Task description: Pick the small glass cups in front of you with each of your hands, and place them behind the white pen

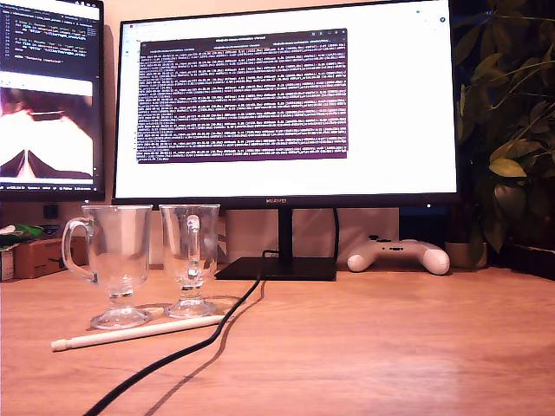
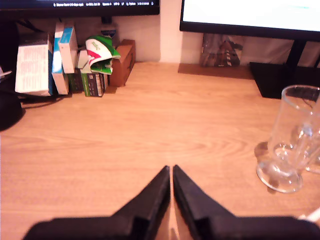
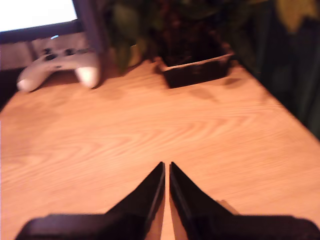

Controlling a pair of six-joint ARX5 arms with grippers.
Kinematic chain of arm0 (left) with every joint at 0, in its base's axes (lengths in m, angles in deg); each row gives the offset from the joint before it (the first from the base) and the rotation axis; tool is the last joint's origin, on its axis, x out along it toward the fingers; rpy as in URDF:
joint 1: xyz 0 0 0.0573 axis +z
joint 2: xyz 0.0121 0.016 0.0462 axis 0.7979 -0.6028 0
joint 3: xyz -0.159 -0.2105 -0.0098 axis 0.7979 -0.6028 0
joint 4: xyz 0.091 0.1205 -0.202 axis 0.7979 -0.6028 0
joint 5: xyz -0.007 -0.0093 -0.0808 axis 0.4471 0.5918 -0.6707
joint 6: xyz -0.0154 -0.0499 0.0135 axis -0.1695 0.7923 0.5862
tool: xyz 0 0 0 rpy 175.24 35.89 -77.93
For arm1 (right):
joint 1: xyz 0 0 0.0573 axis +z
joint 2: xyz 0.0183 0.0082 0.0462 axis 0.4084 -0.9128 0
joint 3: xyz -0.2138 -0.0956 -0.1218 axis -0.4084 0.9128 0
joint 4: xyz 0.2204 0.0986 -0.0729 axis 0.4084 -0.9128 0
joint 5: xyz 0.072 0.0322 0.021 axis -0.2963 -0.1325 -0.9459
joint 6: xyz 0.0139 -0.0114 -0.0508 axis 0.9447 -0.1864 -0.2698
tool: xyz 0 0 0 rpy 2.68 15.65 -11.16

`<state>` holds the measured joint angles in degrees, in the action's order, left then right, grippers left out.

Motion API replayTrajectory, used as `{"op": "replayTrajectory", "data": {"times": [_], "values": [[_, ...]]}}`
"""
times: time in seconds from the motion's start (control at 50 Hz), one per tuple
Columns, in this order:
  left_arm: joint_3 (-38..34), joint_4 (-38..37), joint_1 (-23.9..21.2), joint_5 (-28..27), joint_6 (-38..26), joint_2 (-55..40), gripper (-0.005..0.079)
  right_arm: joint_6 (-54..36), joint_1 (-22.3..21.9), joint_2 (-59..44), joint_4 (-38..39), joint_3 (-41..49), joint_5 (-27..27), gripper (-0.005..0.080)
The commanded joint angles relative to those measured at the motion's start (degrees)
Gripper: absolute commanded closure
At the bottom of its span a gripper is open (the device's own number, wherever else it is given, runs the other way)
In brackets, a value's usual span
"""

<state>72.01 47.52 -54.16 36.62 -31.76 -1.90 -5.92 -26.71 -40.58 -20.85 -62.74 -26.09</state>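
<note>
Although both glass mugs stand on the desk, neither gripper holds anything. In the exterior view the first glass mug (image 1: 115, 264) and the second glass mug (image 1: 191, 258) stand upright side by side, close together, toward that view's left, just behind the white pen (image 1: 137, 332), which lies flat on the wood in front of their feet. A black cable (image 1: 186, 347) runs from the monitor stand (image 1: 277, 267) across the pen's tip end and past the second mug's foot. Judged from this layout, the mugs already sit on the far side of the pen from the camera, which fits the placement asked for.

The first gripper (image 2: 171, 172) hovers over bare desk with its jaws together, nothing between them; a mug (image 2: 290, 150) stands apart from it, and which of the two it is cannot be told for certain, since a second glass seems to overlap behind it. Boxes and cartons (image 2: 55, 62) line the back wall.

The second gripper (image 3: 166, 170) is likewise closed on nothing, over empty wood, facing a white game controller (image 3: 55, 67) and a dark planter (image 3: 197, 70); this view is blurred. Neither arm appears in the exterior view, so both sit well clear of the glassware, presumably to avoid tipping the stemmed feet.
</note>
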Motion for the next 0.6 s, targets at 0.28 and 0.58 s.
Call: {"op": "replayTrajectory", "data": {"times": [0.28, 0.58], "values": [[-2.97, 2.6, 0.17, 0.2, -0.07, 0.48, 0.0762, -0.11, -0.04, 12.04, -5.35, 2.14, 0.13, 0.076], [-3.5, 4.15, 0.37, 0.59, -0.07, 0.48, 0.0762, -2.75, 0.72, 13.05, -2.34, 2.14, -3.91, 0.076]]}}
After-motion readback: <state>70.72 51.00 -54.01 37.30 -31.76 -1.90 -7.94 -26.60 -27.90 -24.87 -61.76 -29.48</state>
